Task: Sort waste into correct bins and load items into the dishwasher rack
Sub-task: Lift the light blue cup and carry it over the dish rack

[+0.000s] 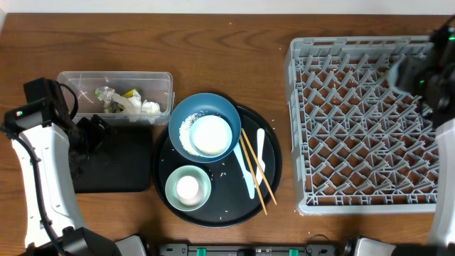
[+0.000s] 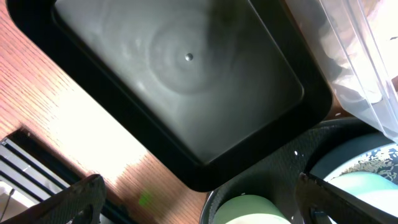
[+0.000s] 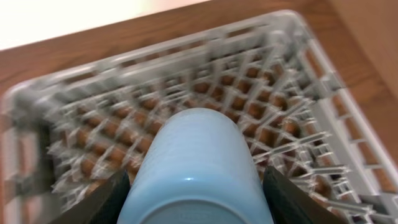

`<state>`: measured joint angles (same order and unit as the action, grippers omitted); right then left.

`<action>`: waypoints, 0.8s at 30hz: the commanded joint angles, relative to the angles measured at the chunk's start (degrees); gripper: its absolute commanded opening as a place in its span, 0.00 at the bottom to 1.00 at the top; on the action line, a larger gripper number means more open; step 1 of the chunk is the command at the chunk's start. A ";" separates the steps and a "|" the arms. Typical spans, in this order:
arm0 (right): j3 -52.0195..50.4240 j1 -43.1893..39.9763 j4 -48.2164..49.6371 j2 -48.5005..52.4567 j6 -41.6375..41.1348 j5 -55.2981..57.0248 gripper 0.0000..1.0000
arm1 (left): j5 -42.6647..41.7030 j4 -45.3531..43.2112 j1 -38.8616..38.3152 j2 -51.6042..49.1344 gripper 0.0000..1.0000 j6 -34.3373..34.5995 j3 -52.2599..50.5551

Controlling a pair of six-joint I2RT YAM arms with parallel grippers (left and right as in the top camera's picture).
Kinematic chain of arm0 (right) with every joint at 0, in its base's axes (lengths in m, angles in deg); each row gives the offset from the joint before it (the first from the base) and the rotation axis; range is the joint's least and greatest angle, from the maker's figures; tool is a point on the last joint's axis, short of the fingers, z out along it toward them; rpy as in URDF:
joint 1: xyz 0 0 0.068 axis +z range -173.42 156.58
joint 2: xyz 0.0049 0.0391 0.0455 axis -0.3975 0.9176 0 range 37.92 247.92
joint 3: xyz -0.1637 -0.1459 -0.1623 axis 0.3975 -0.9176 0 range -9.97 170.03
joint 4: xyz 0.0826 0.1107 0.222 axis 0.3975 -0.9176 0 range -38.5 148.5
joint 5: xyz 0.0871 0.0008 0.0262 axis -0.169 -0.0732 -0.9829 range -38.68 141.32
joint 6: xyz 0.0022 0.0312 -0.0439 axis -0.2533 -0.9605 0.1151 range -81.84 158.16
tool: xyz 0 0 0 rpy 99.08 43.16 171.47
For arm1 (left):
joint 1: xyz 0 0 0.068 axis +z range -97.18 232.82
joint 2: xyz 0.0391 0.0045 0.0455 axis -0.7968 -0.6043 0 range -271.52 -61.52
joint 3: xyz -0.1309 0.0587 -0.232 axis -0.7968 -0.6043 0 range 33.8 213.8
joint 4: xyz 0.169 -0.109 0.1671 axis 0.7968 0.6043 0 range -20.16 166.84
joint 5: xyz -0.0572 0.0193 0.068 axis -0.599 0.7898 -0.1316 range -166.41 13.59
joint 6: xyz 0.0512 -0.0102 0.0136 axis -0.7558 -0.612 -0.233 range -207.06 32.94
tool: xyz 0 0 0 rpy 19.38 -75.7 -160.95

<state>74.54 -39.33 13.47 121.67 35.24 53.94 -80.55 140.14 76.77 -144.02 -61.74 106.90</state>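
Note:
My right gripper (image 3: pixel 196 177) is shut on a pale-blue cup (image 3: pixel 196 149), held over the light-grey dishwasher rack (image 3: pixel 186 46); in the overhead view the arm hides the cup at the rack's (image 1: pixel 362 43) far right corner. My left gripper (image 2: pixel 199 180) hangs open and empty over the shallow black tray (image 2: pixel 186 81). The clear tub (image 1: pixel 114 78) holds a yellow-green packet and white tissue. On the round black tray (image 1: pixel 274 171) sit a blue bowl (image 1: pixel 186 117) with rice grains and a white cup (image 1: pixel 212 135), a pale-green bowl (image 1: pixel 174 186), chopsticks (image 1: pixel 254 171) and a white spoon (image 1: pixel 259 146).
The shallow black tray (image 1: pixel 121 167) lies between the clear tub and the table's front edge, touching the round tray's left side. A few rice grains lie on the round tray. Bare wood separates the round tray from the rack.

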 commanded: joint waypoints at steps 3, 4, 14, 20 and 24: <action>1.09 -5.99 4.85 5.01 1.07 0.22 0.35 | 0.09 0.15 0.09 -0.13 0.98 0.11 -0.57; 1.09 -6.64 6.01 5.92 1.07 0.20 0.35 | 0.09 0.15 0.09 -0.13 0.98 0.11 -0.57; 1.09 -11.39 12.26 14.19 -0.28 0.61 0.35 | 0.11 0.15 0.09 -0.13 0.98 0.09 -0.57; 1.09 -12.79 14.25 18.45 -0.28 0.61 0.34 | 0.09 0.20 0.09 -0.13 0.98 0.09 -0.57; 1.09 -13.31 14.60 20.55 -0.24 0.61 0.35 | 0.09 0.20 0.09 -0.13 0.98 0.11 -0.57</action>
<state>74.59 -52.09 27.72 141.08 35.59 54.35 -80.55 140.14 76.77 -144.02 -61.74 106.83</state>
